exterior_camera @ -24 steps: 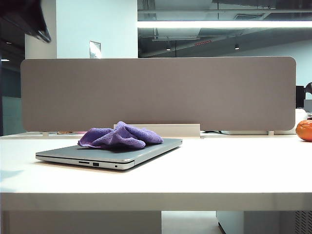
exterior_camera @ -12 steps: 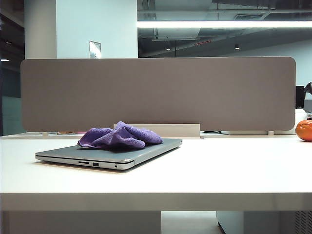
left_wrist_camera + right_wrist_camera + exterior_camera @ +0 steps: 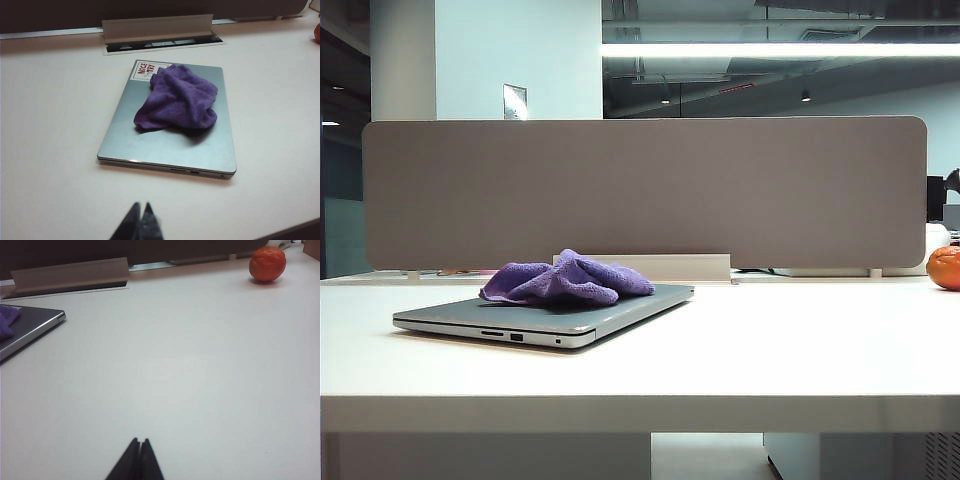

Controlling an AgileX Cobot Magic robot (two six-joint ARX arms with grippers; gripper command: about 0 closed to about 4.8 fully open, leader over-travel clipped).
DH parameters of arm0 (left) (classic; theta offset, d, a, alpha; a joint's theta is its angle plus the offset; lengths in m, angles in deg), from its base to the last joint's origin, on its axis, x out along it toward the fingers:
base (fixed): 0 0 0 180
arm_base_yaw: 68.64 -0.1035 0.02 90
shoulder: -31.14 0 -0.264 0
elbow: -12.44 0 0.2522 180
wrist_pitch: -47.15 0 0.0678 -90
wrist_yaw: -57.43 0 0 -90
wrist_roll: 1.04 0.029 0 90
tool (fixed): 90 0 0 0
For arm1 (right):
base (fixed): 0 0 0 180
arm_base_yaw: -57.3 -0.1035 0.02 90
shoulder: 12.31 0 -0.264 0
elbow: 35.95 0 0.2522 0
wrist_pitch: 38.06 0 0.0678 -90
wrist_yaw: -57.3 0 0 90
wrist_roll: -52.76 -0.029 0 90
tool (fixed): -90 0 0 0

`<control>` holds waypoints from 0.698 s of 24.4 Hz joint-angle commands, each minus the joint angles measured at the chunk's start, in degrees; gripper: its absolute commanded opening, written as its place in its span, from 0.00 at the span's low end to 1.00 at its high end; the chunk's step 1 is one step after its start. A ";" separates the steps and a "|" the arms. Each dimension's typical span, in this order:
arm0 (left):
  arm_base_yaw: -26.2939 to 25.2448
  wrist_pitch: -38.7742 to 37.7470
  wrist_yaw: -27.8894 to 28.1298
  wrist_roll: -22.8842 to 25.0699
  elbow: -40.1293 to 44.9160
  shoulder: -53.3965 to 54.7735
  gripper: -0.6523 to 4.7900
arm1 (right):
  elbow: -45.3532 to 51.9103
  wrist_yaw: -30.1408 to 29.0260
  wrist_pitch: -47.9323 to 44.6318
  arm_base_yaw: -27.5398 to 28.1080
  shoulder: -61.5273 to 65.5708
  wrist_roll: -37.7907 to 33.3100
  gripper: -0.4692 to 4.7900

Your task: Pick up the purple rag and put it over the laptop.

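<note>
The purple rag [image 3: 179, 97] lies bunched in wrinkly folds on top of the closed laptop [image 3: 165, 142], covering the far half of the lid and leaving the near half bare. A white sticker [image 3: 145, 70] with red lettering shows at one far corner of the lid, just beside the rag's edge. The laptop rests flat on the white counter [image 3: 55, 120], its ports facing the exterior camera along the front edge.

My left pincer [image 3: 140, 220] hangs over the counter near the laptop's ported edge, apart from it, with its two dark fingertips pressed together and nothing between them. My right pincer [image 3: 138, 457] sits over a bare stretch of the counter, well apart from the laptop, and its fingertips are likewise together and empty. From that wrist I see only one corner of the laptop and a sliver of the rag at the frame's edge.

An orange fruit [image 3: 267, 263] stands far off on the counter, near the grey divider panel [image 3: 640, 190] that runs along the back. A pale cable trough [image 3: 157, 29] lies between the laptop and the panel. Neither of my arms shows in the exterior view.
</note>
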 commanded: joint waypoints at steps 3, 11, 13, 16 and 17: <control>0.02 0.50 -0.20 -0.02 -0.07 -0.04 0.11 | 0.22 0.04 -0.79 -0.02 -0.04 0.17 0.13; -1.36 8.02 4.07 3.72 3.43 -0.07 0.11 | 0.22 0.04 -0.77 -0.02 -0.04 0.17 0.13; -5.92 18.45 3.43 3.69 9.20 -0.26 0.11 | 0.22 0.04 -0.77 -0.02 -0.04 0.17 0.13; -9.64 25.42 1.70 3.48 13.88 -1.84 0.11 | 0.22 0.04 -0.77 -0.02 -0.07 0.17 0.13; -11.19 27.41 0.24 3.48 15.54 -2.84 0.11 | 0.22 0.04 -0.77 -0.02 -0.07 0.17 0.13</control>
